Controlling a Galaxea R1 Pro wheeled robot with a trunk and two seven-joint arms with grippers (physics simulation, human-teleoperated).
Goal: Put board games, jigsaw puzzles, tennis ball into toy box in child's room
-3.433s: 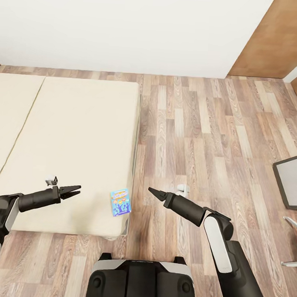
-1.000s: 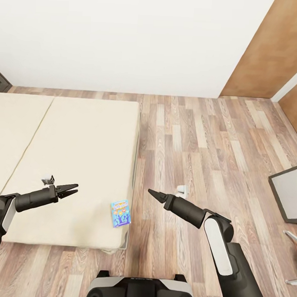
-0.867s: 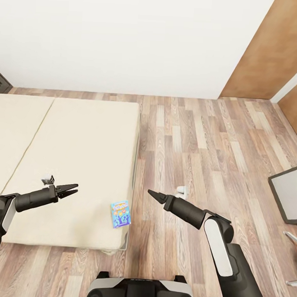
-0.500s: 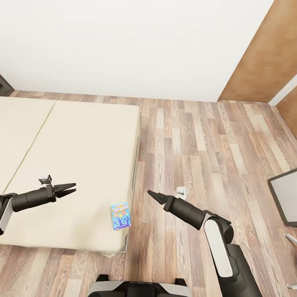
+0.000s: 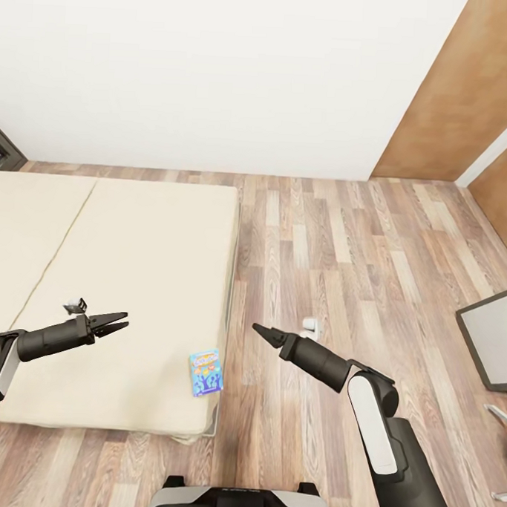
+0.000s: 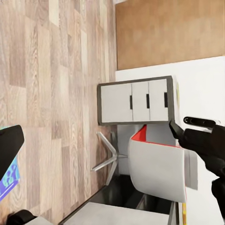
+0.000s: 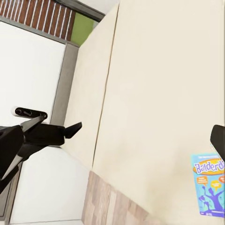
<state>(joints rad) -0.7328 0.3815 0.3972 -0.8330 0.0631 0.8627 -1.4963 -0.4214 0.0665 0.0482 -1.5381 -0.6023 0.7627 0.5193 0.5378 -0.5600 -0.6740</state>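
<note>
A wide strip of bare wood-plank floor (image 5: 336, 243) lay open ahead of the right hand (image 5: 260, 330), running to the white wall (image 5: 219, 66) and the brown wooden door (image 5: 447, 100). The wide low bed with its plain cream-beige mattress (image 5: 133, 277) ended in a straight edge between the two hands, with its near corner rounded.

The left hand (image 5: 117, 321) hovered over the mattress on a nearly level black forearm, its two thin fingers slightly apart and holding nothing. The right hand pointed out over the floor beside the bed's edge, its dark fingers spread wide apart, empty.

The thin, flat, light blue board game box with cartoon art (image 5: 206, 371) lay flat on the mattress close to the bed's edge, between the two hands and nearer the robot than either. In the right wrist view the box (image 7: 208, 184) showed a printed title. In the left wrist view, a worktop unit with white drawers in a dark frame (image 6: 136, 101) stood beyond the floor.
</note>
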